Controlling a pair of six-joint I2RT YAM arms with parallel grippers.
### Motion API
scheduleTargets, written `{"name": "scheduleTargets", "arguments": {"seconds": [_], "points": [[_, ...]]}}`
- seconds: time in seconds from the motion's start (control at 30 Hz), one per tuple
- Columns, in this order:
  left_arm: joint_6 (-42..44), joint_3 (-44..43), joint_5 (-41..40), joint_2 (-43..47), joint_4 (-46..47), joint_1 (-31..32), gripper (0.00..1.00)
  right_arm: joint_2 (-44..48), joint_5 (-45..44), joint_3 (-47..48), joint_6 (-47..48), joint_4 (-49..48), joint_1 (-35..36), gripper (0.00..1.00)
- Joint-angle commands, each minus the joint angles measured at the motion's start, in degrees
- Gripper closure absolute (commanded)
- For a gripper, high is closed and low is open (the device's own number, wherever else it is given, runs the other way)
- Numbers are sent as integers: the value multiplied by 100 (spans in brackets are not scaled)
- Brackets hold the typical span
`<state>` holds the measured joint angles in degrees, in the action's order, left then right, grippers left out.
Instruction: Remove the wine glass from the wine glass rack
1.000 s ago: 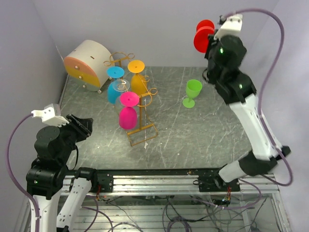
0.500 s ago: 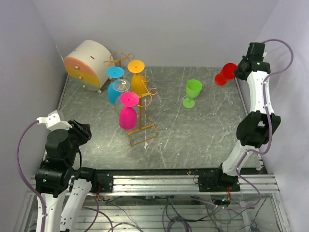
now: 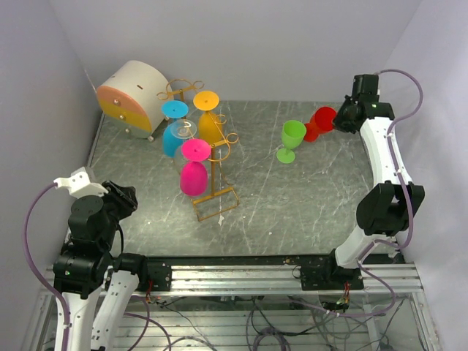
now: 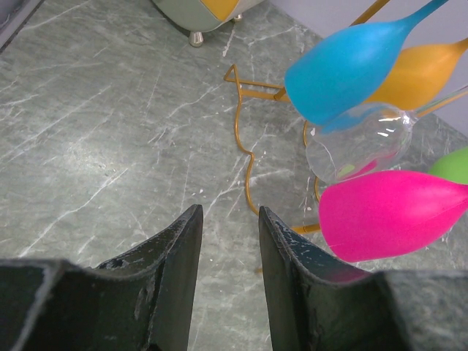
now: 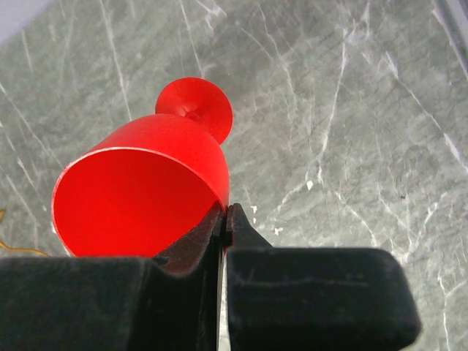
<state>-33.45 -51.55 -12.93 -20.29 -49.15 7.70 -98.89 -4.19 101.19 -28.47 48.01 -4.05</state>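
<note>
The gold wire wine glass rack (image 3: 213, 191) stands at the left middle of the table, with blue (image 3: 174, 135), clear (image 3: 183, 129), orange (image 3: 208, 117) and pink (image 3: 194, 175) glasses hanging upside down on it. My right gripper (image 3: 338, 121) is shut on the rim of a red wine glass (image 3: 320, 122), held tilted low over the table at the far right; the right wrist view shows its rim pinched between the jaws (image 5: 224, 212). My left gripper (image 4: 228, 212) is open and empty near the front left, facing the rack (image 4: 248, 157).
A green glass (image 3: 291, 140) stands upright just left of the red one. A round white-and-orange drum box (image 3: 129, 96) sits at the back left. Walls close in on both sides.
My right arm has swung down from high up and moved left, bringing the red glass low beside the green glass. My left arm has pulled back slightly, then held still.
</note>
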Motion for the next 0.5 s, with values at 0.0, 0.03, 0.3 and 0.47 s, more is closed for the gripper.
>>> {"name": "scheduleTargets", "arguments": {"seconds": [0.0, 0.03, 0.3, 0.47], "points": [[-39, 38, -109, -24, 185, 12, 53, 123, -603, -350, -44, -21, 261, 100], [-39, 39, -110, -29, 181, 19, 53, 124, -705, -418, -56, 0, 295, 100], [-39, 39, -104, -68, 179, 29, 53, 139, -1320, -864, -402, 54, 354, 100], [-39, 38, -105, -82, 183, 38, 53, 25, -1098, -845, -307, -36, 354, 100]]}}
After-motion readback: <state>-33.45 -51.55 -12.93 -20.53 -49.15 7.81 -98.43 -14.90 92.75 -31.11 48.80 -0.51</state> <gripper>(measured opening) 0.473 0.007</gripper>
